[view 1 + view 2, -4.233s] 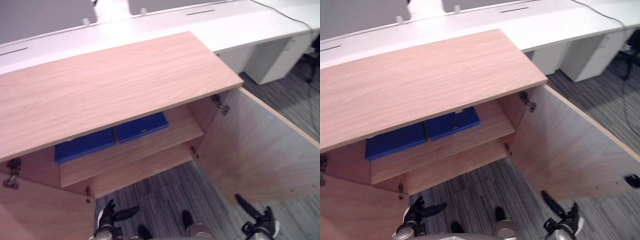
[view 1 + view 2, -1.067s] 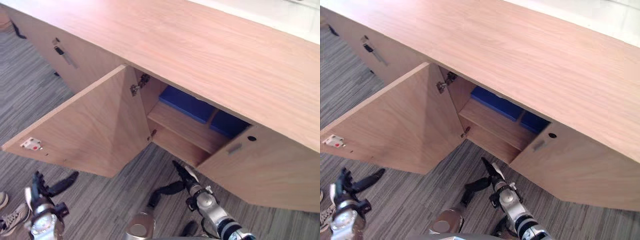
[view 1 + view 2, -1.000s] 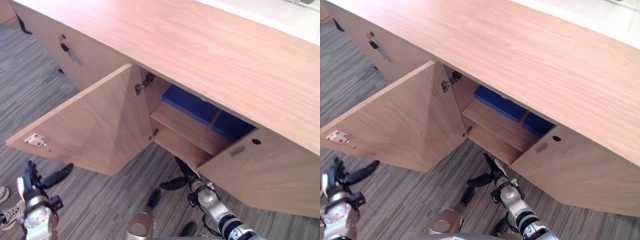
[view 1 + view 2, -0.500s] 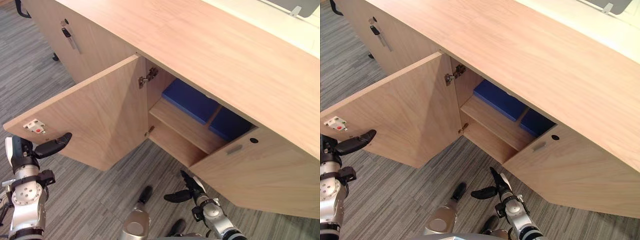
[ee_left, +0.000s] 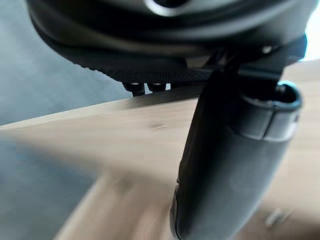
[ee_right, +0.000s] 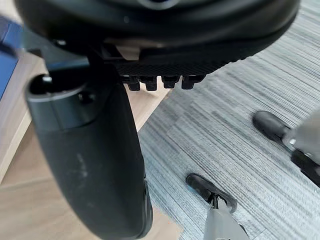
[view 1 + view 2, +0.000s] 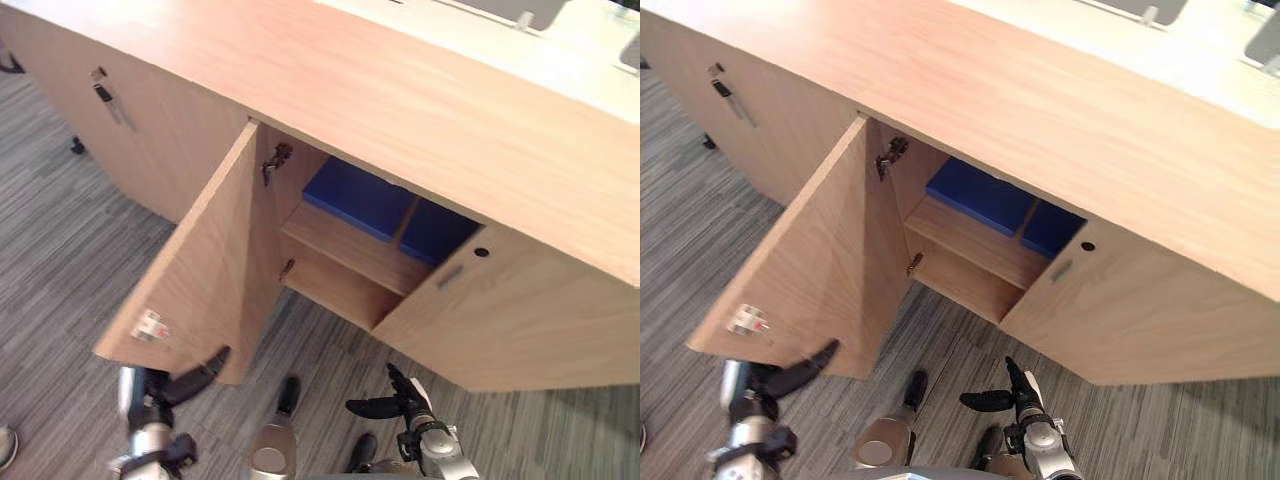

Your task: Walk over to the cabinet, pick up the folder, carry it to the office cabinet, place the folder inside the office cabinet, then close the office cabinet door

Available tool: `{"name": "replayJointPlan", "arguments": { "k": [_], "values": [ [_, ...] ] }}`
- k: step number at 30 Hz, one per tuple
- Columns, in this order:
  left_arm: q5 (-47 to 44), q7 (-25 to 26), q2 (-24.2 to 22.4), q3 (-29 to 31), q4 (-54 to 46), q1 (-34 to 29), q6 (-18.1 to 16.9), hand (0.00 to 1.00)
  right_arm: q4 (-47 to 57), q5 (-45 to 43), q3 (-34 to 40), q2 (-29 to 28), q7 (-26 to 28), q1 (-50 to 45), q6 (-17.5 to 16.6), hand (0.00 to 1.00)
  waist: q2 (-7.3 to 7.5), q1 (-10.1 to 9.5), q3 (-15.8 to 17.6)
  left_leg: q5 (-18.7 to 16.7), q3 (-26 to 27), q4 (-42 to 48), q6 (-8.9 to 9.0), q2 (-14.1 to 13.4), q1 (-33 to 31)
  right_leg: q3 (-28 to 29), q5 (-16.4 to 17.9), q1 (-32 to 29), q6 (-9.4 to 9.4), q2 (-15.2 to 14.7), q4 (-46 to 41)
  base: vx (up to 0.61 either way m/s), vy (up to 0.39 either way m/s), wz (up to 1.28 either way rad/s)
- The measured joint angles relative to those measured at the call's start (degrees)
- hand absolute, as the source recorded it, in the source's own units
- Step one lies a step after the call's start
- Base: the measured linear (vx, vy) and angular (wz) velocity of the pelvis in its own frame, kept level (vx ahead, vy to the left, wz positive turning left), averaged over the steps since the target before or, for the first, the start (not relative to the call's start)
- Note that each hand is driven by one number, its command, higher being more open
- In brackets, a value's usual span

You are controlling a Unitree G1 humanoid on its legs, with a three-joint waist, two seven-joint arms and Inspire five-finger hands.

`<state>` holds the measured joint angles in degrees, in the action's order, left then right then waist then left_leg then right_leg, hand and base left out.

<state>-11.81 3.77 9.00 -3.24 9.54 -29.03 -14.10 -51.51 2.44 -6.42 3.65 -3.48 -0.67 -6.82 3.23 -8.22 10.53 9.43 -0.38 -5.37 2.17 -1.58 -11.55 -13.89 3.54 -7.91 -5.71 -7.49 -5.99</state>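
Note:
Two blue folders [image 7: 360, 195] [image 7: 435, 228] lie side by side on the upper shelf of the long wooden cabinet [image 7: 420, 110]. The cabinet's left door [image 7: 195, 290] stands out towards me, with its catch plate showing on the inner face. The right door [image 7: 520, 320] is shut. My left hand [image 7: 165, 392] is by the left door's free upper corner, with straight fingers and nothing in it; the left wrist view shows a wooden panel [image 5: 100, 135] close past its thumb. Below the right door, my right hand [image 7: 405, 405] hangs open and empty over the carpet.
Another cabinet door with a dark handle [image 7: 108, 95] is further left. A white desk [image 7: 560, 50] runs behind the cabinet. Grey striped carpet [image 7: 60, 250] covers the floor in front. The tip of a person's shoe [image 7: 5, 447] shows at the lower left edge.
The camera has shifted. The left door now stands narrower, swung towards the opening. My left hand has risen, near its outer edge. The right hand has moved a good way.

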Motion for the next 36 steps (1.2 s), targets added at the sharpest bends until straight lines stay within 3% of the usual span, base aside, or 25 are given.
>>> {"name": "replayJointPlan", "arguments": {
  "k": [5,7,10,13,18,22,26,29,32,35,36],
  "values": [
    [7.64,-1.54,-0.49,-10.66,5.33,12.44,3.30,1.00,0.98,0.00,-0.28,-0.60,-1.18,2.38,0.02,1.00,-0.43,4.24,0.43,-0.02,6.59,0.01,-0.01,-0.39,-3.19,7.64,-1.28,-6.04,-0.52,0.63,1.84,-0.07,0.030,-0.79],
    [10.29,-0.66,-0.46,-12.77,8.27,22.61,3.69,1.00,1.94,0.00,-0.73,-0.59,-1.72,3.13,0.00,1.00,-0.51,6.61,1.18,-0.03,9.61,0.00,-0.02,-0.42,-4.27,10.18,-2.76,-7.60,-0.20,0.75,3.85,-0.03,0.023,-0.75],
    [11.96,2.23,0.43,-12.65,11.28,33.71,3.79,1.00,2.77,-0.01,-0.87,-0.49,-2.34,4.06,0.03,1.00,-0.52,9.11,2.19,-0.02,12.33,0.00,-0.02,-0.42,-5.03,11.88,-4.45,-8.67,0.99,0.60,6.44,0.00,0.017,-0.58],
    [12.61,4.86,3.36,-9.99,14.17,40.46,4.00,1.00,2.76,-0.02,-0.92,-0.06,-2.68,4.49,0.03,1.00,-0.59,10.79,2.78,-0.02,14.19,0.00,-0.02,-0.64,-5.03,12.70,-5.05,-9.28,1.45,0.61,7.57,0.03,-0.012,-0.47],
    [14.18,7.22,9.18,-5.18,19.21,47.23,4.42,1.00,2.76,-0.02,-0.59,1.47,-2.56,2.83,0.02,1.00,-0.64,11.33,2.80,0.04,14.57,0.01,-0.05,-1.15,-4.67,12.36,-6.56,-8.90,1.60,0.95,8.35,0.10,-0.034,-0.09],
    [15.20,7.39,12.60,-3.59,21.08,47.46,5.13,1.00,2.75,-0.04,-0.04,1.97,-1.60,1.04,0.02,1.00,-0.69,11.54,2.83,-0.02,13.49,0.04,-0.41,-0.82,-2.25,11.83,-10.49,-6.26,1.37,0.78,8.26,0.15,-0.042,0.19],
    [15.25,7.03,12.00,-1.78,20.05,42.65,5.15,1.00,3.16,-0.04,1.21,2.00,-0.87,2.02,-0.01,1.00,-1.07,11.51,2.99,-0.03,11.90,0.31,-0.82,-1.66,-0.22,10.63,-10.82,-3.55,1.34,1.67,8.96,0.16,-0.055,0.05],
    [14.50,5.03,8.63,-0.33,14.97,32.91,5.04,1.00,5.40,-0.07,5.22,2.43,-1.09,2.37,-0.02,1.00,-1.16,11.38,2.97,-0.03,11.62,0.33,-0.81,-2.06,2.31,10.67,-10.58,-1.49,1.44,2.40,9.17,0.14,-0.050,-0.14],
    [12.90,3.11,5.77,-0.08,14.89,27.15,4.89,1.00,5.98,-0.11,7.49,3.11,-1.41,2.14,-0.02,1.00,-1.62,11.25,2.71,-0.56,11.61,0.32,-0.46,-2.02,4.64,10.64,-9.59,0.63,1.54,2.34,9.00,0.04,-0.010,-0.07],
    [11.66,1.01,2.32,2.11,19.39,23.29,4.82,1.00,6.05,-0.11,10.13,4.16,-1.51,1.74,0.04,1.00,-3.24,10.83,1.80,-1.49,11.26,0.28,-0.56,-2.53,5.38,10.20,-8.83,1.12,1.67,2.75,8.30,-0.06,0.017,0.12],
    [11.65,-0.27,0.97,5.98,28.03,18.82,5.52,1.00,6.14,-0.14,11.95,5.00,-1.53,-1.40,0.16,1.00,-4.02,10.67,0.37,-2.21,10.27,-0.01,0.19,-2.46,6.72,8.96,-7.17,2.82,1.57,2.41,7.64,-0.11,0.029,0.24]
  ]
}}
